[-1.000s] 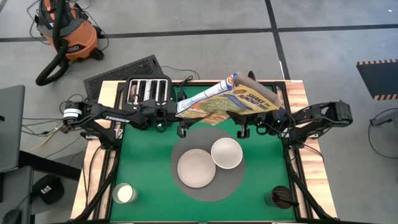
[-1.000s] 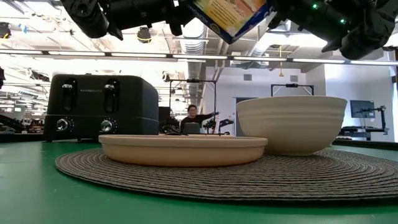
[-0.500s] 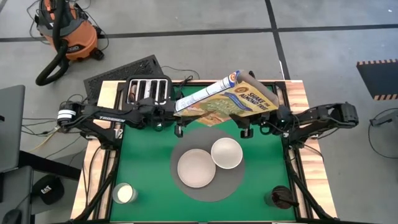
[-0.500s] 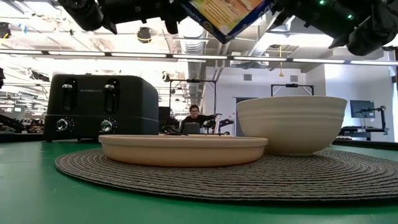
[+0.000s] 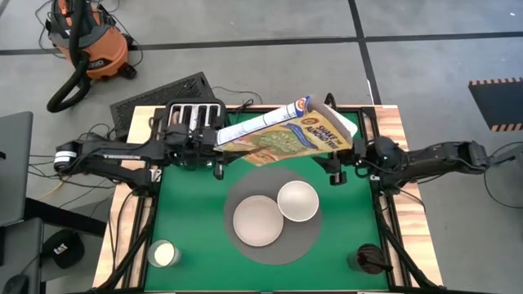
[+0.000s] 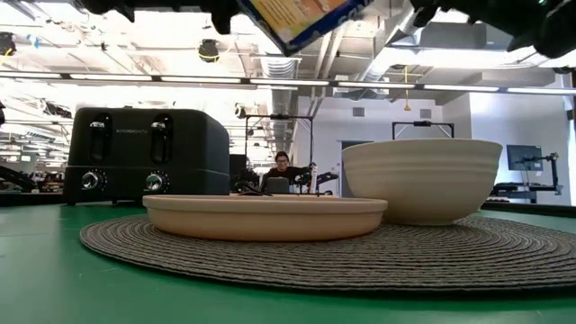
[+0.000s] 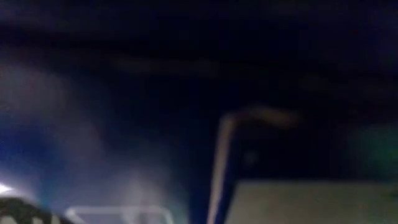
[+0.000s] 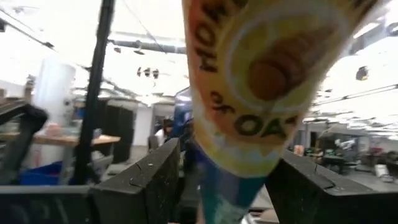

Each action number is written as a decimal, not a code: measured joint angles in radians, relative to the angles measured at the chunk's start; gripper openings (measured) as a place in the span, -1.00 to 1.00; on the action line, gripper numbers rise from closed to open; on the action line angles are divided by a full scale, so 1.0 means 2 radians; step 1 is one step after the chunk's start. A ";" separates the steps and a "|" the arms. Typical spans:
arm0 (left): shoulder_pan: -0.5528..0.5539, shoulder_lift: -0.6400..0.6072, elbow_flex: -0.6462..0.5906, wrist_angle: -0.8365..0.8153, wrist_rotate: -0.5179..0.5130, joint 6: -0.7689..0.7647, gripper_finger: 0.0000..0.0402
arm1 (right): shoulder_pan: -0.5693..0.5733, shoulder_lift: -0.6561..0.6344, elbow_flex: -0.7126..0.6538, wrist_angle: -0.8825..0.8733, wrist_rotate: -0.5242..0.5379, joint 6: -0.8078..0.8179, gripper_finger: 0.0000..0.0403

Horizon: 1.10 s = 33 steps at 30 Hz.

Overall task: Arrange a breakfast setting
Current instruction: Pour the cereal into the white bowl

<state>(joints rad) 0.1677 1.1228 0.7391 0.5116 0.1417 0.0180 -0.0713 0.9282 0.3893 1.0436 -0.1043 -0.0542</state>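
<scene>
A yellow cereal box [image 5: 286, 135] hangs tilted above the table's far part, and its lower corner shows at the top of the low view [image 6: 301, 16]. My left gripper [image 5: 214, 153] is shut on the box's left end. My right gripper [image 8: 227, 193] stands open at the box's right end, with a box corner [image 8: 249, 93] in front of its fingers. On a round woven placemat [image 5: 245, 253] lie the pale plate [image 5: 259, 220] and the white bowl [image 5: 298, 201]. The spoon and cereal itself are out of view. My left gripper holds the cereal box at its left end [image 5: 227, 139], coming level from the table's left. The box and the gripper's own body hide the fingers, and the left wrist view is dark, so the kind of hold cannot be told. The box hangs tilted, clear of the table.
A black four-slot toaster [image 5: 194, 119] stands at the far left, close under the left arm. A clear glass of milk sits at the near left corner, a small dark round object [image 5: 372, 260] at the near right. Green table surface [image 5: 188, 204] lies bare beside the placemat.
My left gripper has gone up and toward the table's left edge, carrying the cereal box with it; in the low view the box has risen and shifted left. My right gripper has let go of the box's right end and drawn back slightly toward the right edge.
</scene>
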 joint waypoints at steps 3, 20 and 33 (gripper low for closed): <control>0.000 -0.031 0.000 -0.042 -0.003 0.002 -0.29 | 0.012 -0.030 0.000 -0.039 0.004 -0.001 0.21; 0.000 -0.163 0.000 -0.254 0.001 -0.006 -0.29 | 0.090 -0.194 0.000 -0.328 0.027 0.054 0.21; -0.075 -0.165 0.000 -0.375 -0.029 -0.041 -0.29 | 0.171 -0.209 0.000 -0.415 0.030 0.091 0.21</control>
<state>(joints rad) 0.0168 0.7937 0.7387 -0.2377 0.0844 -0.0638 0.2716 0.5095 0.3889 0.2132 -0.0450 0.1272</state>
